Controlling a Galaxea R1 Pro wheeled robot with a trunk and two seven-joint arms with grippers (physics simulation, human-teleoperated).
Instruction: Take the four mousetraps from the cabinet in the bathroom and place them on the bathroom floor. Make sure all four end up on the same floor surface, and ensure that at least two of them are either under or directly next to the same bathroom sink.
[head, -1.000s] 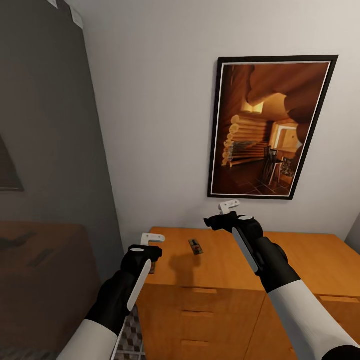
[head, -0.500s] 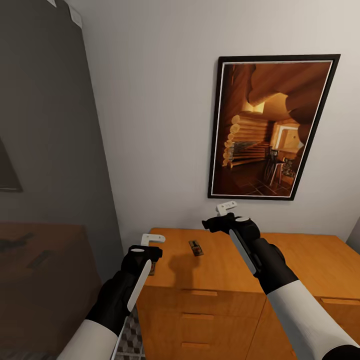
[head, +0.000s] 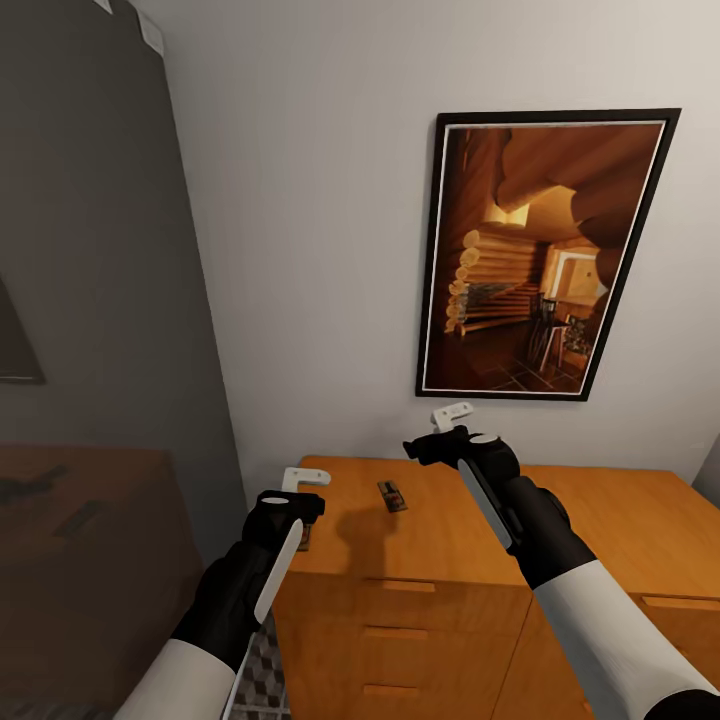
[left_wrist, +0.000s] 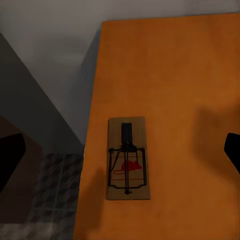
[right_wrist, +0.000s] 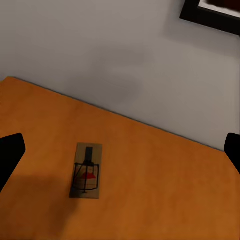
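Leftmost, the left gripper (head: 300, 497) hangs with fingers apart above a mousetrap (left_wrist: 128, 158) lying flat at the cabinet's (head: 440, 545) left edge, its long axis running toward the wall. Further right, a second mousetrap (head: 392, 494) lies likewise on the cabinet top, and the right gripper (head: 440, 430), also spread open, hovers above it, arm reaching forward.

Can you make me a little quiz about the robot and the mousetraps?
1. True or false: the left gripper is holding a mousetrap.
2. How many mousetraps lie on the cabinet?
3. What hangs on the wall above the cabinet? A) mirror B) framed picture C) clock

Key:
1. False; its fingers are apart, over the near mousetrap.
2. Two; the other mousetrap lies further in.
3. B
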